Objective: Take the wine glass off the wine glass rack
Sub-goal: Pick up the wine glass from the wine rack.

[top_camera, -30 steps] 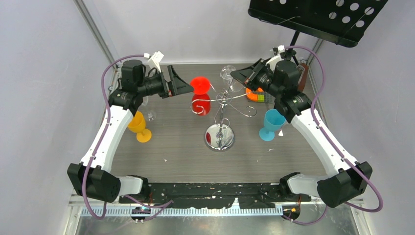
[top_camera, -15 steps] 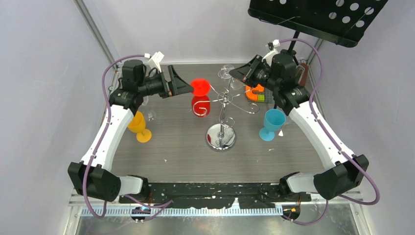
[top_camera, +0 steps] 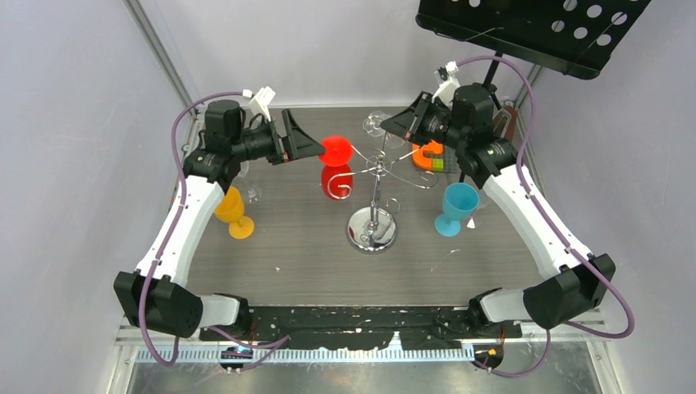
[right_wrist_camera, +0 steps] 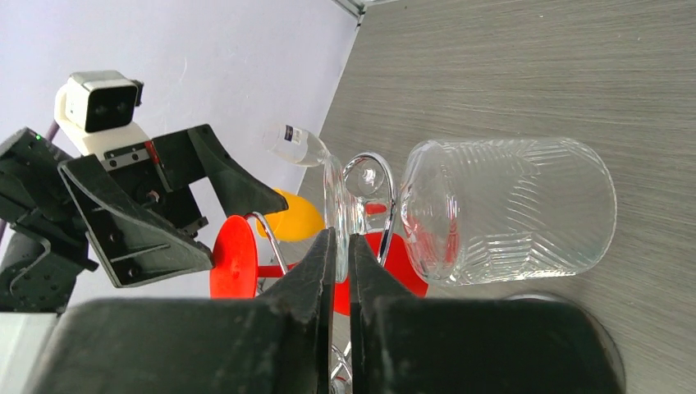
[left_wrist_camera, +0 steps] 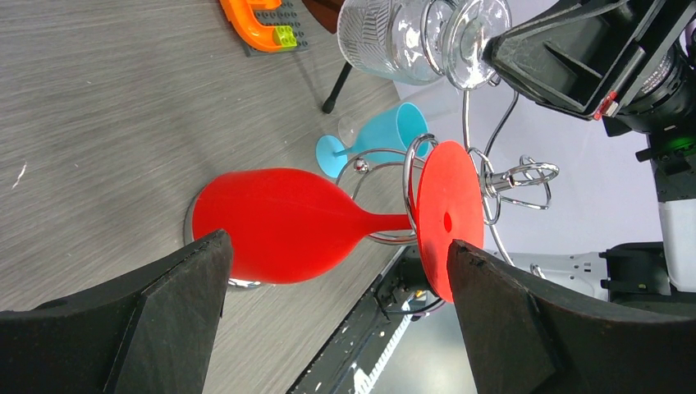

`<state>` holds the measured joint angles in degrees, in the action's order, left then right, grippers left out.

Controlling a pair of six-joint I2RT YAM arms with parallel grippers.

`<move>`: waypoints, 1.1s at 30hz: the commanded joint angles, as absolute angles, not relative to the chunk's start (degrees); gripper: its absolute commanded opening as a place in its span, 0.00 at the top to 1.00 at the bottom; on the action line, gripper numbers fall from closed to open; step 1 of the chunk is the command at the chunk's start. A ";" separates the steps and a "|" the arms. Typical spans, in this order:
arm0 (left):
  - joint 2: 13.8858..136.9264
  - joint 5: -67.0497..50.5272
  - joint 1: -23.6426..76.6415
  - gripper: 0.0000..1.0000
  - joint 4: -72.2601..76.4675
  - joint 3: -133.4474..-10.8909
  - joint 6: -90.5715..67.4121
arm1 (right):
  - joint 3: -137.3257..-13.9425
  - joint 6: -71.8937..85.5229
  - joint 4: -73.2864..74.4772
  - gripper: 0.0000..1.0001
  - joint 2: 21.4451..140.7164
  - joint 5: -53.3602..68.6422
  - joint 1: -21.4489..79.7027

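Though unreadable, sticker beyond wine glass

You have no legible writing to go on: the one small dark sticker, on a clear glass, is too tiny to read.

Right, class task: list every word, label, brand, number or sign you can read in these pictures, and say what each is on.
Nothing legible in any view.
One small dark sticker on the clear glass beside the orange plastic goblet: too small to read.
The clear ribbed wine glass held by the right claw: pattern only, no print.
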<state>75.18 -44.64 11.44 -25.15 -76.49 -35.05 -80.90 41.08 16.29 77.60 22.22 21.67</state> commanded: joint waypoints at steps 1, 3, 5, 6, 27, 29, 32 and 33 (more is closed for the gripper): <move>75.06 -46.02 10.99 0.00 -24.08 -77.83 -33.85 | -83.58 35.46 17.20 0.94 78.92 25.11 22.01; 75.04 -46.02 10.99 0.00 -24.13 -77.79 -33.85 | -83.86 34.23 17.32 0.94 78.92 25.74 22.03; 75.12 -45.98 10.99 0.00 -24.07 -77.82 -33.86 | -84.10 33.19 17.24 0.94 79.08 26.77 22.05; 75.13 -46.03 10.99 0.00 -24.07 -77.82 -33.84 | -84.11 32.75 17.19 0.94 79.16 27.15 22.05; 75.32 -46.38 10.99 0.00 -23.98 -77.69 -33.60 | -86.85 26.52 13.60 0.94 78.69 29.69 22.06; 75.30 -46.37 11.00 0.00 -24.08 -77.62 -33.62 | -86.73 27.20 13.55 0.94 78.52 29.44 22.06; 75.32 -46.42 10.99 0.00 -24.08 -77.67 -33.59 | -86.51 29.96 13.87 0.94 78.41 28.97 22.06; 75.30 -46.47 10.99 0.00 -24.09 -77.68 -33.53 | -86.50 30.67 14.01 0.95 78.45 28.90 22.04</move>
<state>75.26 -44.88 11.44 -25.17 -76.49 -34.26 -83.40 28.51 18.48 78.81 28.36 21.74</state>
